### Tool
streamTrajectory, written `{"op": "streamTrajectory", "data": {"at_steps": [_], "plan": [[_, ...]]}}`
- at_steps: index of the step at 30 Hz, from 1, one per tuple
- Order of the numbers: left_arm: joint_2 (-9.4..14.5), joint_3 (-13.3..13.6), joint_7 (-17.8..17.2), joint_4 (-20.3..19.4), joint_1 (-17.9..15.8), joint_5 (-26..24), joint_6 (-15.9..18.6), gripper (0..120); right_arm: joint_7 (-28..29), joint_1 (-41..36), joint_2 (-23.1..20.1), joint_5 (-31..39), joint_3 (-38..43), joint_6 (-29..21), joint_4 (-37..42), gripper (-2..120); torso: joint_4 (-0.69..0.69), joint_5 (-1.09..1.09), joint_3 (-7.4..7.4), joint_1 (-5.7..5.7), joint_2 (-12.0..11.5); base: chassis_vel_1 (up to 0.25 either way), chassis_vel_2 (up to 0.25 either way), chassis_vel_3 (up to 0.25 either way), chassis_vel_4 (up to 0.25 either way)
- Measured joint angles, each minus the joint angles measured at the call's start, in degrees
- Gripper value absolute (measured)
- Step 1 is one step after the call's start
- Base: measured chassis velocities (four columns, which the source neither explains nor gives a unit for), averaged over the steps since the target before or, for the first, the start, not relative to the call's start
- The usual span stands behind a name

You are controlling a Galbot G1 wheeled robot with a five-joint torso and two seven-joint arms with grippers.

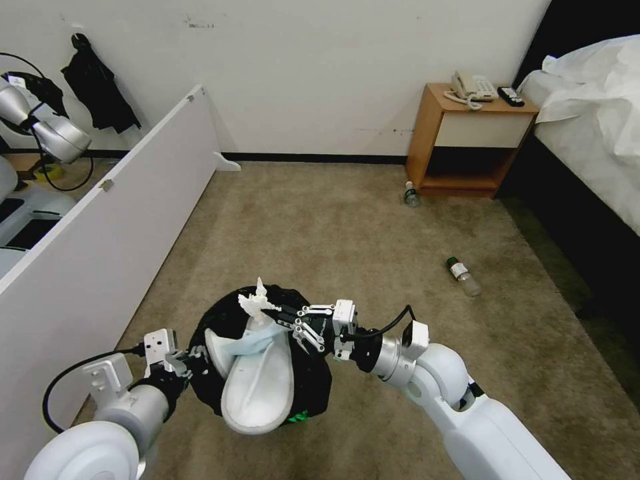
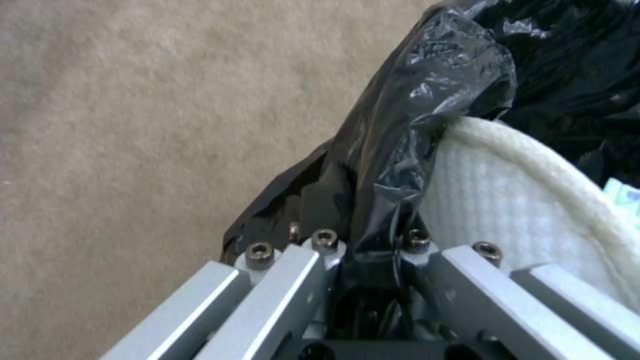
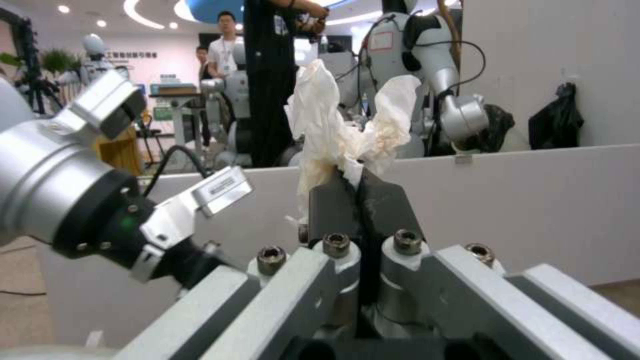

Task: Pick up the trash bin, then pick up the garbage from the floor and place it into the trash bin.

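The trash bin (image 1: 313, 380), wrapped in its crinkly black bag (image 2: 427, 90), hangs just above the floor (image 1: 347, 227) in front of me. My left gripper (image 1: 199, 359) is shut on the bag-covered rim (image 2: 373, 220). Two white slippers (image 1: 261, 383) stick out of the bin, one right by the left gripper (image 2: 507, 200). My right gripper (image 1: 272, 311) hovers over the bin's far rim, shut on a piece of white crumpled paper (image 1: 255, 301), which stands up from the closed jaws (image 3: 333, 125). Two clear bottles lie on the carpet, one (image 1: 463, 276) to the right, one (image 1: 411, 195) by the nightstand.
A white partition wall (image 1: 113, 233) runs along my left. A wooden nightstand (image 1: 467, 133) with a phone stands at the back right, and a bed (image 1: 593, 133) fills the right edge. Open carpet lies between the bin and the bottles.
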Motion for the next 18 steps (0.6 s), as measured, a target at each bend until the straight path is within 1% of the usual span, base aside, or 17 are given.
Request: {"op": "streamTrajectory", "data": {"at_steps": [8, 16, 18], "plan": [[0.32, 2.05, -0.08, -0.35, 0.83, 0.86, 0.0, 1, 0.15, 0.37, 0.34, -0.38, 0.1, 0.45, -0.81, 0, 0.0, 0.0, 0.0, 0.0, 0.0, 0.0, 0.0, 0.0, 0.0], [0.4, 2.22, -0.06, -0.35, 0.94, 1.28, 0.0, 1, 0.36, 0.28, 0.39, -0.49, 0.33, 0.58, -0.96, 1, 0.0, 0.0, 0.0, 0.0, 0.0, 0.0, 0.0, 0.0, 0.0], [0.41, 2.0, -0.01, -0.25, 0.64, 1.28, 0.0, 1, 0.34, 0.24, 0.28, -0.5, 0.39, 0.63, -1.06, 10, 0.0, 0.0, 0.0, 0.0, 0.0, 0.0, 0.0, 0.0, 0.0]]}}
